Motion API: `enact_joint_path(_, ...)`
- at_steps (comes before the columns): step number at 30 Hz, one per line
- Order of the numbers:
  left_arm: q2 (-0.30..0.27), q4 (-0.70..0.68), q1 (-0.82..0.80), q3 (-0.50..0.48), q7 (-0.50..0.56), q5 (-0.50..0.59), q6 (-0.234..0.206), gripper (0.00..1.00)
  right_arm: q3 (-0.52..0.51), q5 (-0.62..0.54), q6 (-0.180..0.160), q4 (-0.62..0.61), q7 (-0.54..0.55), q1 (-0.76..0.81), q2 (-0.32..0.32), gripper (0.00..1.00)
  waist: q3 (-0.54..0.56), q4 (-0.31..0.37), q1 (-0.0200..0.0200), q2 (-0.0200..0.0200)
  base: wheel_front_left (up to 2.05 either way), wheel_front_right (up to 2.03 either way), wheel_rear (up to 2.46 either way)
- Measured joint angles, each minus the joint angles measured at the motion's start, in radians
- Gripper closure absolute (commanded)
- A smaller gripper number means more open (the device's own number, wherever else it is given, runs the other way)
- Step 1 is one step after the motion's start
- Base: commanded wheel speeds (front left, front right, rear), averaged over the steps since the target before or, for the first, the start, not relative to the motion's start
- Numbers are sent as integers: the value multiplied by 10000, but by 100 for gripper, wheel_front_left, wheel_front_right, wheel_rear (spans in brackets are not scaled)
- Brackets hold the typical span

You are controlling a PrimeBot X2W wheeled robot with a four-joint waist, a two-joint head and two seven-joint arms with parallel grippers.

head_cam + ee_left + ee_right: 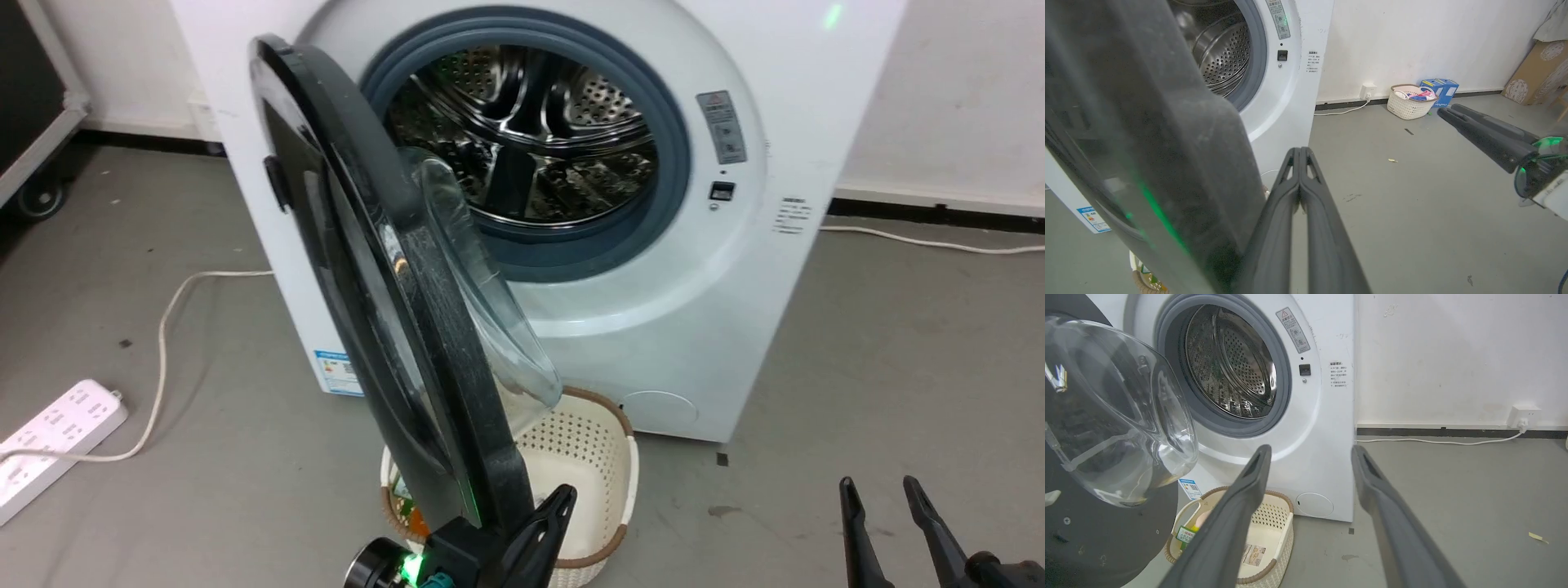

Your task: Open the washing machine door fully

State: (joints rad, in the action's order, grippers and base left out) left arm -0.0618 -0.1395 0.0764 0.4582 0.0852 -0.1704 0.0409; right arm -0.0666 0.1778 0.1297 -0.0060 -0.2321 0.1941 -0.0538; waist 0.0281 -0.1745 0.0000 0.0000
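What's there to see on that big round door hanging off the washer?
The washing machine door is round, with a wide glossy black rim and a clear glass bowl bulging from its inner side. It stands swung well out from the white washing machine, its lower edge above a cream basket. The left gripper, fingers shut, lies against its inner rim near the free edge.

The grey floor is being stood on by the washing machine. A cream basket is being kept just in front of the washing machine. A white power strip and its white cord are being left on the robot's left of it.
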Motion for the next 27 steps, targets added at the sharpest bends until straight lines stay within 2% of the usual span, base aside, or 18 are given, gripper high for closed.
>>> enact_joint_path(7,-69,151,-38,113,-69,-4,59,100,-81,178,0,102,-33,29,4,0,93,-717,0,0,0,0,0)
enact_joint_path(16,-240,79,-34,44,82,-105,27,100,90,347,2,380,-134,32,10,0,338,-2353,-1,0,0,0,0)
enact_joint_path(21,-529,-276,-30,-552,-25,-102,-403,100,543,215,2,520,-117,-261,15,0,296,-3100,-1,0,0,0,0)
enact_joint_path(27,-706,-610,119,-1413,-263,-92,-1114,100,963,59,2,857,12,-996,12,0,-73,-3403,1,0,0,0,0)
